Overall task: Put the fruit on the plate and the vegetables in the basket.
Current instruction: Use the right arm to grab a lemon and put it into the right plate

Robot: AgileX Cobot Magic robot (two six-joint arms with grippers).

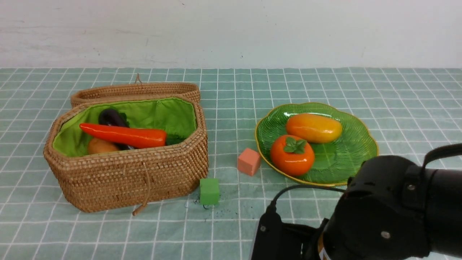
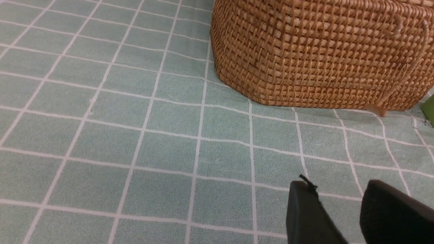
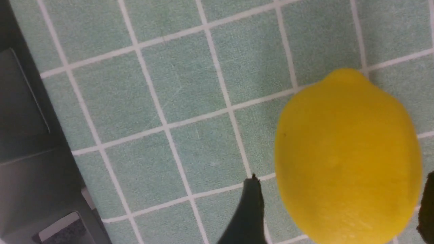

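Right pincer [image 3: 339, 210]: spread wide around the lemon [image 3: 347, 156]; contact cannot be told.
Left pincer [image 2: 342, 217]: narrowly parted, nothing held.
Basket [image 1: 126, 173]: carrot [image 1: 124, 135], eggplant [image 1: 112, 117], potato [image 1: 101, 146] contained.
Plate [image 1: 346, 159]: mango [image 1: 314, 127], orange-red fruit [image 1: 292, 155] carried.

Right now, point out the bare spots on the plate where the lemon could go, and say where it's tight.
The plate has bare space on its right half and along the near rim, right of the round orange-red fruit. The left and middle are crowded: the mango sits just behind that fruit. The lemon lies on the cloth between the right gripper's spread fingers.
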